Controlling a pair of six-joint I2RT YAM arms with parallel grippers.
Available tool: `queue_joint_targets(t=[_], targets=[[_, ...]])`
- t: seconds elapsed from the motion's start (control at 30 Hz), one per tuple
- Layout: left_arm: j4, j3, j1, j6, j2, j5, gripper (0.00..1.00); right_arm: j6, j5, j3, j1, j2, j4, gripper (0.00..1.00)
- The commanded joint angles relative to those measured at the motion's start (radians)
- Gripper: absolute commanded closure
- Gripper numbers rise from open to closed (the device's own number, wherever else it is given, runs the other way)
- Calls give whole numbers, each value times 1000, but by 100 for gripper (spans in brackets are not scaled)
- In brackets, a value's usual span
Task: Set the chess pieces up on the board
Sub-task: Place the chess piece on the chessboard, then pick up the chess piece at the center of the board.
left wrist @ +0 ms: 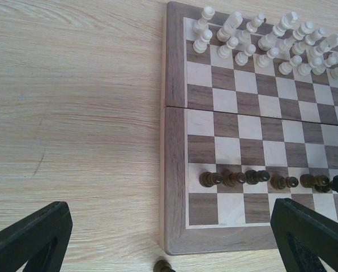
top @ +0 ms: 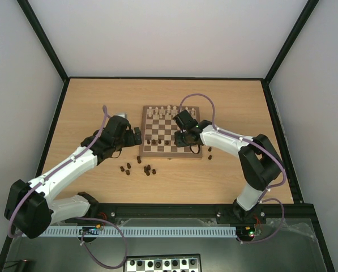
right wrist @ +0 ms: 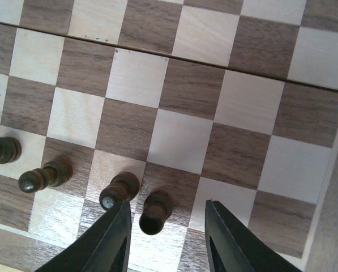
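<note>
Bench [top: 89,107] of pale wood. Right hand [right wrist: 167,208]: fingers apart either side of one dark pawn [right wrist: 154,211], which stands on the board [right wrist: 180,141] at the end of a pawn row. Left hand [top: 136,136]: spread wide, just off the board's left edge. Other chess pieces [top: 148,169] lie loose before the board.

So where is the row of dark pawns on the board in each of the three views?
Top external: the dark pawns are in the near-left part of the board.
Left wrist: lower right, a row across the board.
Right wrist: lower left; the last pawn stands between the right gripper's fingers.
Shared landmark: the board's brown border.
</note>
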Motion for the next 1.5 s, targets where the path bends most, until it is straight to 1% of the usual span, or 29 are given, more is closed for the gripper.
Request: queue_joint_targets(t=[0.0,0.13,0.3,0.4,0.47,0.57,0.63,0.83,0.93,1.17,1.23,1.33,1.47], targets=[[-4,-7,-1,-5,-23,-10,1,-2,58,22,9,-55,-60,59],[-5,-6,-2,-5,-25,-8,1,8,133,14,8,-115,-92,52],[-5,-5,-3,0,-35,-4,1,52,230,-68,-9,-222,-99,44],[1,-6,-5,7,-43,5,1,89,245,-143,-66,-273,-90,43],[3,-6,-8,11,-44,7,1,107,209,-201,-124,-304,-71,43],[5,-5,-12,13,-42,5,0,129,184,-280,-188,-346,-45,46],[7,-1,-14,15,-37,8,1,135,172,-313,-212,-356,-33,49],[12,5,-21,18,-24,10,1,141,144,-371,-246,-318,11,57],[12,6,-21,19,-19,10,1,137,129,-376,-250,-288,30,62],[12,6,-23,18,-16,7,1,123,108,-354,-250,-239,57,64],[12,6,-23,17,-16,7,1,120,101,-351,-250,-223,63,68],[10,6,-24,17,-14,4,0,117,96,-350,-251,-201,69,71],[10,7,-23,17,-11,4,1,114,96,-348,-252,-191,73,80]])
